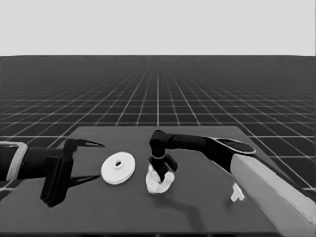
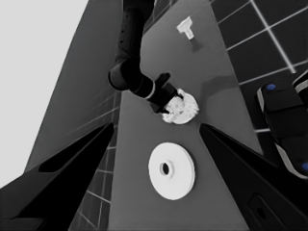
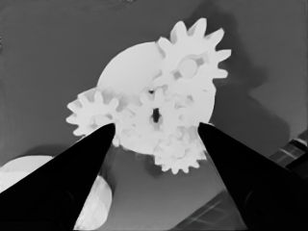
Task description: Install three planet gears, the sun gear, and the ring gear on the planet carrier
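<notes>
Table (image 1: 207, 207) surface, dark and flat, runs across the head view. At its left end the left gripper (image 1: 91, 160) waits, its two long pointed fingers spread wide with nothing between them. Just to its right lies the larger round part (image 1: 119, 168), a thick-rimmed white disc with a small centre hole, apart from the fingers and with bare table all round it. Near the table's middle the right gripper (image 1: 162, 174) points down onto the smaller round part (image 1: 159, 183), a flat white disc. The right wrist view shows this disc (image 3: 130, 72) carrying four small toothed gears: one at the rim on one side (image 3: 91, 113), one in the middle (image 3: 156, 115) meshing with its neighbours, a large-looking one (image 3: 195, 60) overhanging the disc's edge, and one (image 3: 177, 154) nearest the fingers. The right gripper's fingers stand parted on either side of the gears, gripping nothing. Farther right, well apart and near the table's right edge, lies a thin white piece (image 1: 237, 192).
</notes>
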Available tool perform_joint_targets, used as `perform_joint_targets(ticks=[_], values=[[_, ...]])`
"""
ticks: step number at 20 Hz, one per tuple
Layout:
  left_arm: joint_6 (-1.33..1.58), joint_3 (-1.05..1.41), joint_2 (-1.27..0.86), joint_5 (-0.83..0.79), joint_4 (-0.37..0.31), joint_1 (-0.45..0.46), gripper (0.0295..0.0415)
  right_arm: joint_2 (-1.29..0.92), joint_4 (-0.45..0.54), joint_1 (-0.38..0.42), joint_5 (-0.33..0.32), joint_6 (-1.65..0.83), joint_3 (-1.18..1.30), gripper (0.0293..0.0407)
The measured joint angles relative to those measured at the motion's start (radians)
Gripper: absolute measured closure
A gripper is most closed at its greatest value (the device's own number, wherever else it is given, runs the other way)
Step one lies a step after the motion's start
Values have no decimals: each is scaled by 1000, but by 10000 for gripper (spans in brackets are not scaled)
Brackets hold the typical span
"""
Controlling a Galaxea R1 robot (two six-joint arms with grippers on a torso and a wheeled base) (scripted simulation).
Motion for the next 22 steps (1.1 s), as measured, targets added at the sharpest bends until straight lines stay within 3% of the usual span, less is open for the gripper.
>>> perform_joint_targets(ticks=[2, 8, 9, 11, 14, 18, 19, 20, 22], values=[[0, 0, 0, 0, 0, 0, 326, 0, 0, 0, 0, 3, 0, 316], [0, 0, 0, 0, 0, 0, 326, 0, 0, 0, 0, 5, 0, 315], [0, 0, 0, 0, 0, 0, 326, -9, 44, 49, -26, -388, 38, 307], [0, 0, 0, 0, 0, 0, 326, -13, 89, 109, -38, -783, 64, 312], [0, 0, 0, 0, 0, 0, 326, -15, 111, 133, -38, -953, 71, 315], [0, 0, 0, 0, 0, 0, 326, -16, 116, 137, -37, -992, 72, 315], [0, 0, 0, 0, 0, 0, 326, -293, -101, 13, 111, -1413, 527, 295], [0, 0, 0, 0, 0, 0, 326, -715, -232, -105, 198, -1679, 875, 305], [0, 0, 0, 0, 0, 0, 326, -1125, -355, -203, 279, -1928, 1201, 314]])
